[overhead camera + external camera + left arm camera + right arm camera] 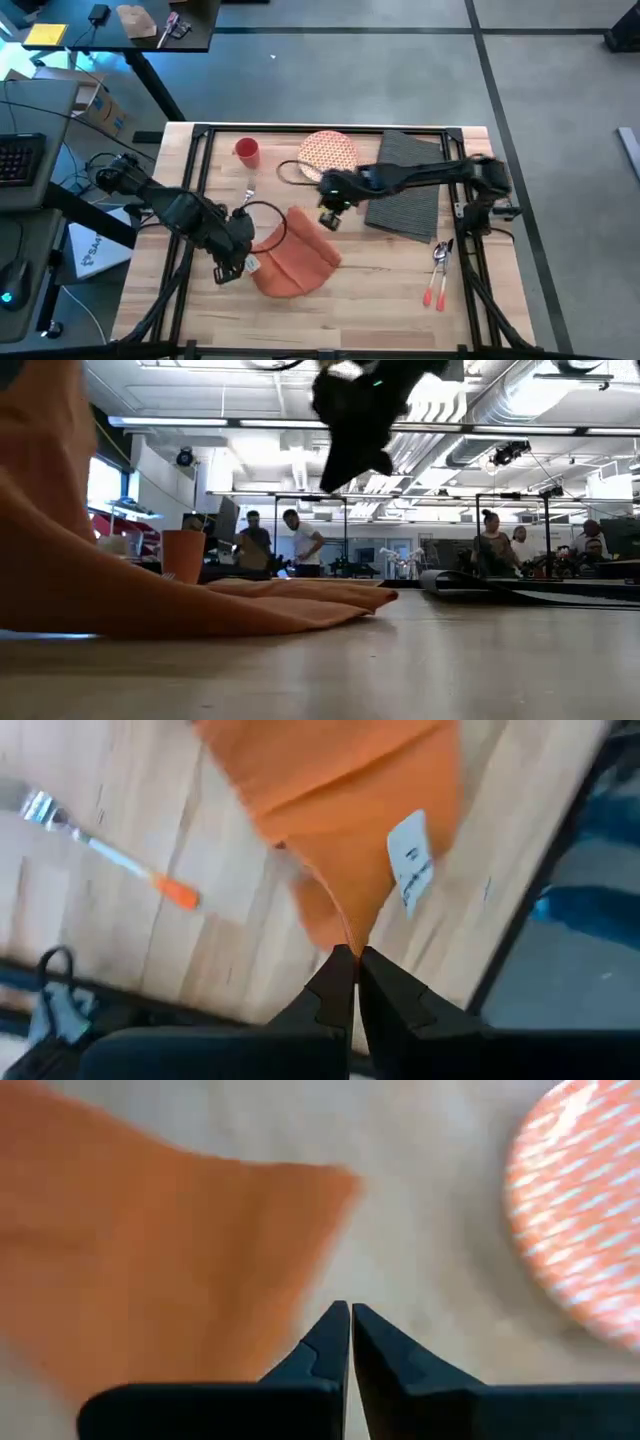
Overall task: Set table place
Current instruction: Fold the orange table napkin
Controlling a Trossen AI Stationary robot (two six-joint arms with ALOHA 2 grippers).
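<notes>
Fingers (335, 982) of the left gripper (347, 978) are clenched tight on a pinched edge of the orange napkin (295, 258) — the cloth fans out from between the tips, with a white label (410, 855) sewn on near the grip. The right gripper (349, 1330) hangs above the table (380, 300) with its fingers (328, 1335) pressed together on nothing, the napkin's far corner just ahead of it and below.

The table, a light wood top with a black bar frame, carries everything. The dark grey placemat (408, 190) lies toward the right side, its long axis running from the far edge toward the near one, slightly skewed; the right arm crosses over its upper part. It sits well apart from the left gripper and just to the right of the right gripper (330, 215), untouched by either.

The napkin lies crumpled near the table's middle, between the two grippers. A round plate (328, 152) with a red-and-white pattern rests at the far edge, just off the placemat's left side. A red cup (247, 151) stands upright left of the plate. Orange-handled utensils (438, 272) lie near the right edge, below the placemat — another, a fork (249, 187), lies near the cup.
</notes>
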